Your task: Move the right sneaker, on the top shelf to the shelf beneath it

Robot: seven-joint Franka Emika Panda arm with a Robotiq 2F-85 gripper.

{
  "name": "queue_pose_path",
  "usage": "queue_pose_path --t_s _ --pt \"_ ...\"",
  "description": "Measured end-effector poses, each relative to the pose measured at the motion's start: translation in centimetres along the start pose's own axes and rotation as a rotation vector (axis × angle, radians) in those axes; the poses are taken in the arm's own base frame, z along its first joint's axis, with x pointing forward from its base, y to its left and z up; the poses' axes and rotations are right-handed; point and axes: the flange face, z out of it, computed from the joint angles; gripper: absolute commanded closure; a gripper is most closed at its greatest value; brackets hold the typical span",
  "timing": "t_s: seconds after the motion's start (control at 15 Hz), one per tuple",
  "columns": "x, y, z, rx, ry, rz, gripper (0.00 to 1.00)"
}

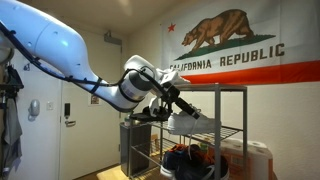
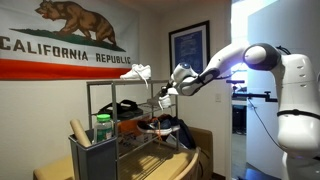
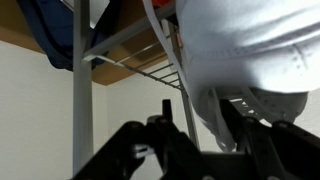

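My gripper is opening on a white low-top sneaker on the grey metal rack's middle shelf, just below the top shelf. In an exterior view the gripper and the sneaker are at the rack's near end, about level with the thin wire shelf beneath. The matching white sneaker rests on the top shelf. In the wrist view the sneaker fills the upper right beyond my fingers.
Dark blue-and-orange sneakers and a black shoe lie on the rack's lower tiers. A bin with a green-lidded tub stands in front of the rack. A California flag hangs on the wall behind. A pack of white paper rolls stands beside the rack.
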Motion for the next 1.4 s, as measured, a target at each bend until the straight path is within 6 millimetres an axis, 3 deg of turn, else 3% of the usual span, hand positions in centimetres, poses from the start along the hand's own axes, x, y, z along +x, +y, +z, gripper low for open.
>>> queue_pose_path --t_s 0.13,0.2,0.47,0.73,1.0,1.4 --pt "0.3 0.1 -0.1 0.0 0.006 0.001 0.02" --pt "0.4 0.0 -0.2 0.0 0.007 0.001 0.0" --pt "0.2 -0.1 -1.3 0.002 0.006 -0.006 0.0" --pt "-1.6 0.7 -3.9 -0.016 -0.026 -0.04 0.0" --pt "-3.4 2.5 -7.6 -0.052 -0.058 -0.081 0.0" --pt "-3.4 5.1 -15.2 -0.066 -0.059 -0.119 0.0"
